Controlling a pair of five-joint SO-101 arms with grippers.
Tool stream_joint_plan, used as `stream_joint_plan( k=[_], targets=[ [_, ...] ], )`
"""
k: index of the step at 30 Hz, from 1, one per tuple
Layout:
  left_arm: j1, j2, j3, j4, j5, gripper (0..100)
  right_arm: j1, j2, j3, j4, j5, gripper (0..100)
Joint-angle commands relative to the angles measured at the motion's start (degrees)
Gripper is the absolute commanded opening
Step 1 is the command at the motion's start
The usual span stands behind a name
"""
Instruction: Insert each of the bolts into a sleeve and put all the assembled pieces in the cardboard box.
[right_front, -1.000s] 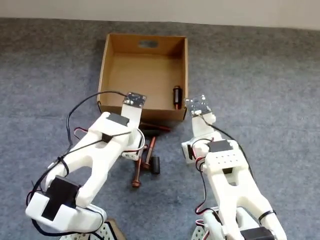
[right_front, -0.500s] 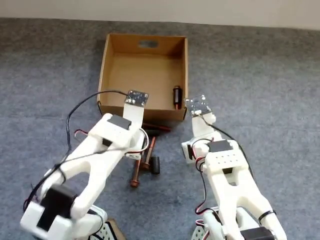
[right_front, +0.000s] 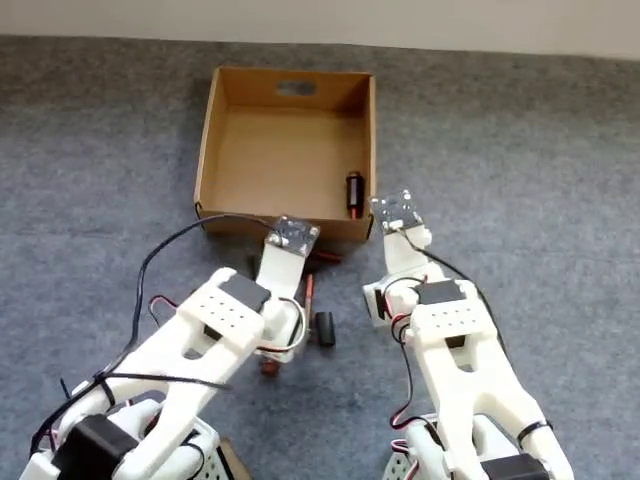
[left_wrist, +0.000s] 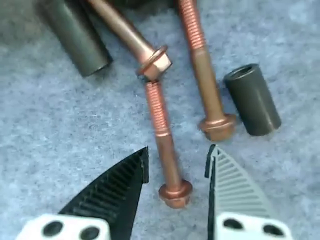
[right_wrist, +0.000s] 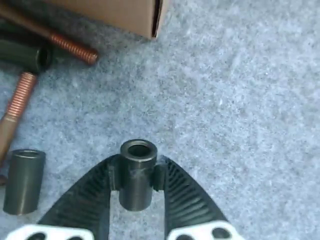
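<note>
Between the spread fingers of the left hand: first bolt, copper-coloured, lying flat on the bench, head toward the wrist, thread pointing away. The fingers are wide apart, grip nothing and do not touch it.
Just beyond the light-coloured finger: second bolt, loose, with a loose sleeve at its outer side.
Farther ahead of that hand: third bolt, its head against the first bolt's thread tip, and another sleeve beside it.

Within the right hand: held sleeve, dark, bore facing away from the wrist, fingers closed on its sides, no bolt in it.
Ahead of both hands: cardboard box, holding one assembled piece against the wall nearest the right hand.

Status: one piece is finished and boxed. By appearance three bolts and three sleeves are left to join and box, none of them yet inserted. Step in hand, by judgement: taking up the first bolt to meet the held sleeve.

Change from the earlier frames: the left arm has swung across toward the right arm and drawn back, bringing its hand from beside the bolts to over them. The right arm, its sleeve and the box contents are unchanged.
</note>
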Motion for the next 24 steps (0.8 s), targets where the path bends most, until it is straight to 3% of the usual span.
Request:
stream_joint_plan(
  k=[1, 10, 14, 24],
  targets=[
    [0.84, -1.36, -0.04, -0.7, 0.26, 21, -0.22, -0.31, -0.57, -1.1, -0.26, 0.5],
    [0.75, -1.27, 1.27, -0.62, 0.0, 21, -0.22, -0.31, -0.57, -1.1, -0.26, 0.5],
    [0.66, -1.27, 3.12, -0.7, -5.36, 21, -0.22, -0.31, -0.57, -1.1, -0.26, 0.5],
    [-4.7, -1.27, 3.47, -4.48, -5.89, 21, -0.22, -0.31, -0.4, -1.1, -0.26, 0.5]
  ],
)
